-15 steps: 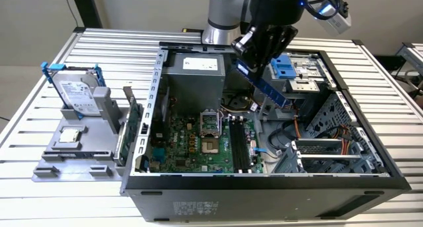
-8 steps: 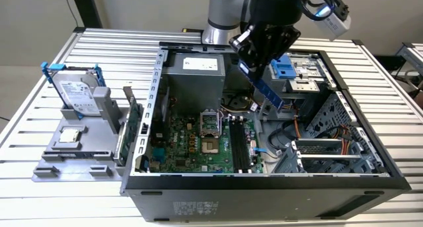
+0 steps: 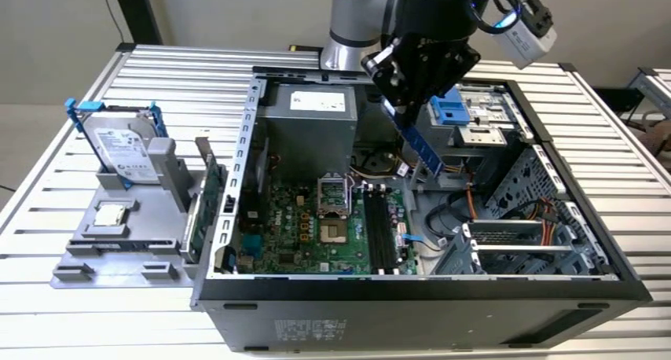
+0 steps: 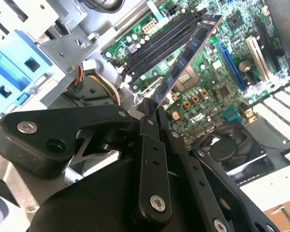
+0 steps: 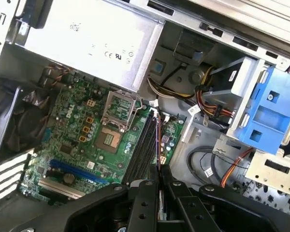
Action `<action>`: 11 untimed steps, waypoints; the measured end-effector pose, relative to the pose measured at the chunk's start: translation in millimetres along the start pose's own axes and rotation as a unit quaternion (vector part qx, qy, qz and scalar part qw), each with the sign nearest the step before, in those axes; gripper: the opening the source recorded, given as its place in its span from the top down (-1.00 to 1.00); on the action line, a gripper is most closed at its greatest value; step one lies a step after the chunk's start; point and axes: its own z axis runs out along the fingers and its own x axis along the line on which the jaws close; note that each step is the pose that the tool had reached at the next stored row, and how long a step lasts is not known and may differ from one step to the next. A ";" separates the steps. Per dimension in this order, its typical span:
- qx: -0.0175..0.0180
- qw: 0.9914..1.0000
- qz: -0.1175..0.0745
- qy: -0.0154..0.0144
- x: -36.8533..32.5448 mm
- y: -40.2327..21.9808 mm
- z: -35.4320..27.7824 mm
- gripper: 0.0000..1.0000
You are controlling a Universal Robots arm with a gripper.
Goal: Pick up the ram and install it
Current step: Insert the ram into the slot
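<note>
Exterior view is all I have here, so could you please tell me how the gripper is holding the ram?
Observer: In the second wrist view the gripper is shut on one end of the ram; the rest reaches out over the motherboard.
Operator: Thank you. Does it line up with the slots?
Observer: In the first wrist view the ram appears edge-on, roughly parallel to the black slots and not seated in any of them.
Operator: Are those slots free?
Observer: In the second wrist view they look empty.
</note>
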 end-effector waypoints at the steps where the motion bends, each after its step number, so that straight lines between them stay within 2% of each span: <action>1: 0.000 1.000 0.007 0.000 0.0 0.0 0.0 1.00; 5: 0.000 0.999 0.036 0.000 0.0 0.0 0.0 1.00; 11: 0.000 0.998 0.066 -0.001 -0.8 -0.3 0.2 1.00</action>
